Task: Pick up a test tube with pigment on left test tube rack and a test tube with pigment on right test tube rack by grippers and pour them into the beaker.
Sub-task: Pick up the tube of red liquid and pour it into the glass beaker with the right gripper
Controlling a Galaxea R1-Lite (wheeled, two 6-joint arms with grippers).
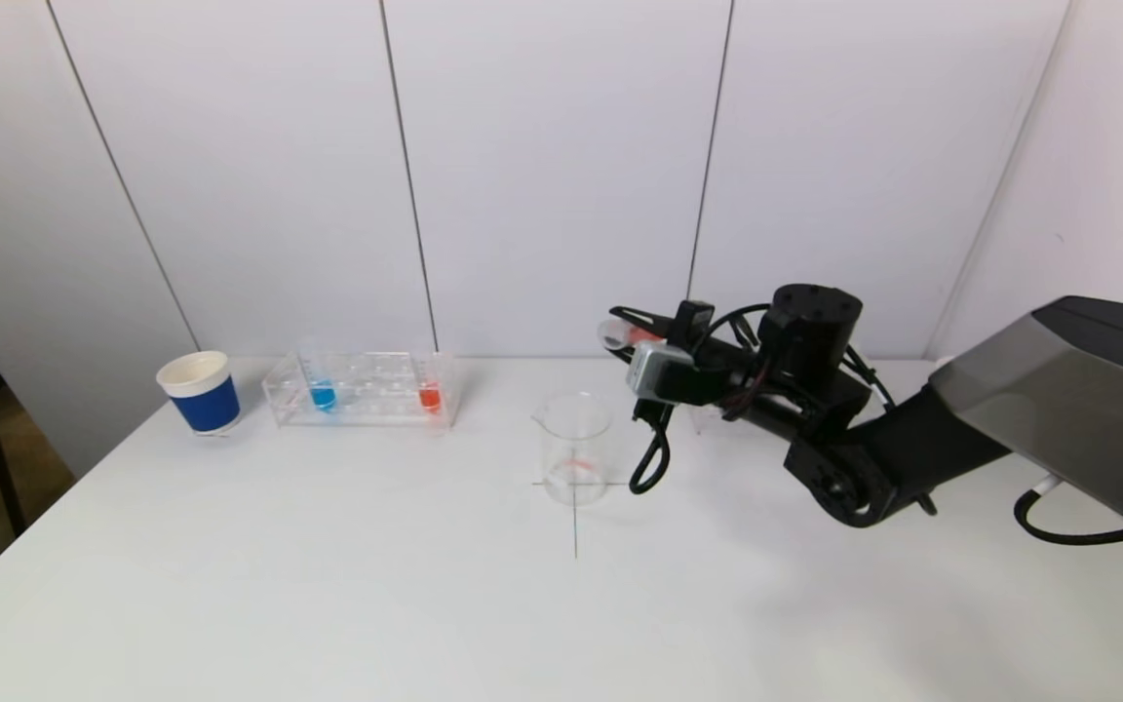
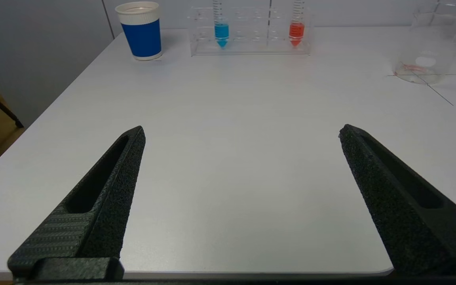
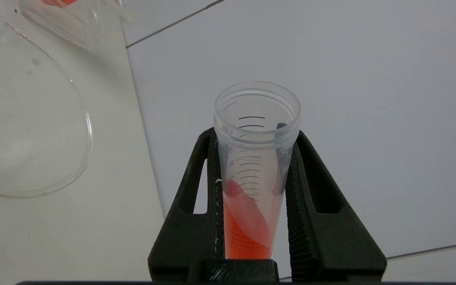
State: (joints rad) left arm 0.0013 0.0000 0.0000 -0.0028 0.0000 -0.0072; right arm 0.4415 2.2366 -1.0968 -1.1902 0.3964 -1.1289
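Note:
My right gripper (image 1: pixel 632 333) is shut on a test tube (image 3: pixel 255 158) with red pigment. The tube is tipped nearly level, and its open mouth (image 1: pixel 612 334) points left, just above and to the right of the glass beaker (image 1: pixel 576 448). Red liquid lies along the tube's lower part. The beaker's bottom holds a thin red trace (image 2: pixel 412 68). The left test tube rack (image 1: pixel 362 390) holds a blue tube (image 1: pixel 323 395) and a red tube (image 1: pixel 430 395). The right rack is mostly hidden behind my right arm. My left gripper (image 2: pixel 243 132) is open over bare table, near the front edge.
A blue paper cup (image 1: pixel 201 390) stands left of the left rack. A thin cross (image 1: pixel 575 517) is drawn on the table under the beaker. The white wall runs close behind the racks. The right arm's cable (image 1: pixel 1073 531) trails over the table's right edge.

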